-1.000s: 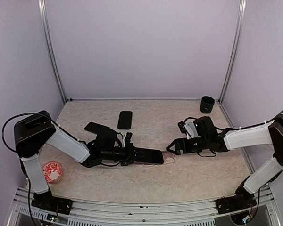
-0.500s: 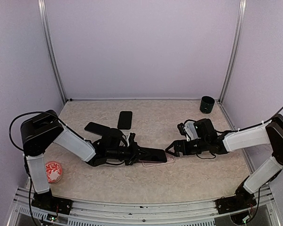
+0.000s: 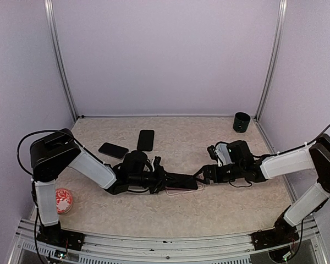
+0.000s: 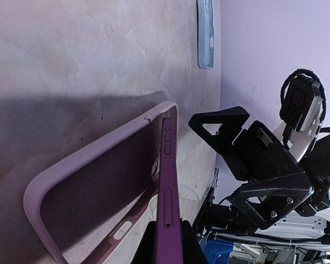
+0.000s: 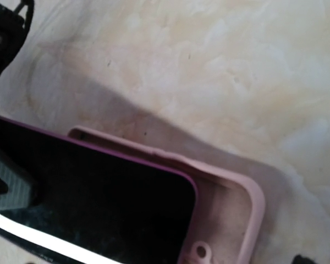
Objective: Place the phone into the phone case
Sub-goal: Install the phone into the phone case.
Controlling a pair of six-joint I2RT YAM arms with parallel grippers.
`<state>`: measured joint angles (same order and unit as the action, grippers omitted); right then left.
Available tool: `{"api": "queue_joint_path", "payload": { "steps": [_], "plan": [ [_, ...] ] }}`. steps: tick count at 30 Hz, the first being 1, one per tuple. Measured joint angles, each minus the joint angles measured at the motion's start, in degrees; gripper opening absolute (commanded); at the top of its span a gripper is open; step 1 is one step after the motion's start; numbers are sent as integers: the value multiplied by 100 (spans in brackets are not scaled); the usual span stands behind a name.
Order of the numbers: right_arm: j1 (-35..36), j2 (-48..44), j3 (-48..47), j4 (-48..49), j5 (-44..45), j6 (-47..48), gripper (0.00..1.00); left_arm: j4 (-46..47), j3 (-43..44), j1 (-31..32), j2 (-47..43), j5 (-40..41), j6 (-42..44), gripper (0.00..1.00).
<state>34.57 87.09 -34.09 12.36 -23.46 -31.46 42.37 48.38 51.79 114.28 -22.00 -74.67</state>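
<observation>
Two arms, top view: both reach in low at the phone case [image 3: 179,192], the left gripper [image 3: 164,180] from its left end and the right gripper [image 3: 202,175] from its right end.
Surface, top view: a mottled beige worktop [image 3: 220,209] with lilac walls on three sides and metal posts in the corners behind the phone case.
Room, top view: plain worktop runs from the phone case to the near rail. A dark slab [image 3: 146,139] and a second dark slab [image 3: 113,149] lie behind it to the left. A black cup [image 3: 241,121] stands well apart at the back right. A red-and-white round object [image 3: 61,200] sits well apart to the left.
Phone, top view: the phone [image 3: 182,180] is pinched by the left gripper and lies over the phone case, its long axis running left to right along it.
Phone, left wrist view: seen edge-on, purple rim with side buttons, clamped at its near end. The far end meets the pink case's rim and the near end is raised.
Right gripper, left wrist view: fingers parted, gripping nothing, just past the phone case.
Phone, right wrist view: dark screen up, with a rounded corner over the case's hollow, short of its end wall.
</observation>
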Motion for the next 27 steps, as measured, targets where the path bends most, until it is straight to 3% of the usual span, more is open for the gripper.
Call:
{"api": "queue_joint_path", "payload": {
  "steps": [27],
  "plan": [
    [201,455,205,730,-321,-313,100,308,96,9,334,101,-302,0]
  ]
}}
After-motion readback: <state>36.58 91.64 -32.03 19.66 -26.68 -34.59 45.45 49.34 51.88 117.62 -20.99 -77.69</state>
